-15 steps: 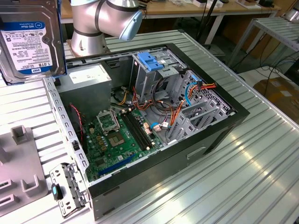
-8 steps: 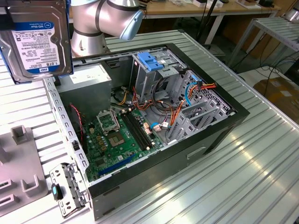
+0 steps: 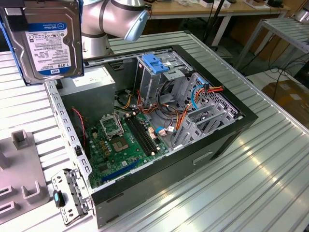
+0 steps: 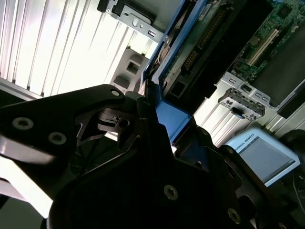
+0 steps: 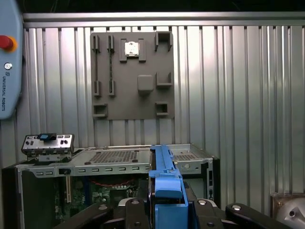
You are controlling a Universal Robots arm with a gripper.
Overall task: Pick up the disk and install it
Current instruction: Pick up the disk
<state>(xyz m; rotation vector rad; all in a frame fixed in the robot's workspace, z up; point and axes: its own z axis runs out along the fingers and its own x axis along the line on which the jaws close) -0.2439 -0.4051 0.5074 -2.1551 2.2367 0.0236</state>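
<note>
The black gripper point(image 5: 167, 212) is clenched on the blue carrier edge of the flat silver hard disk point(image 3: 48, 41). The disk is held aloft at the exterior view's upper left, with open air around it, apart from the open black computer case point(image 3: 203, 159) on the ribbed metal bench point(image 3: 256, 183). Inside the case, a metal drive cage with a light-blue latch point(image 3: 157, 65) stands beside orange cables point(image 3: 215, 89). A grey fixture plate point(image 3: 19, 169) lies just beside the case.

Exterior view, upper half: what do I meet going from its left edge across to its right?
Disk, label facing the camera → robot arm → light-blue latch → orange and red cables
</note>
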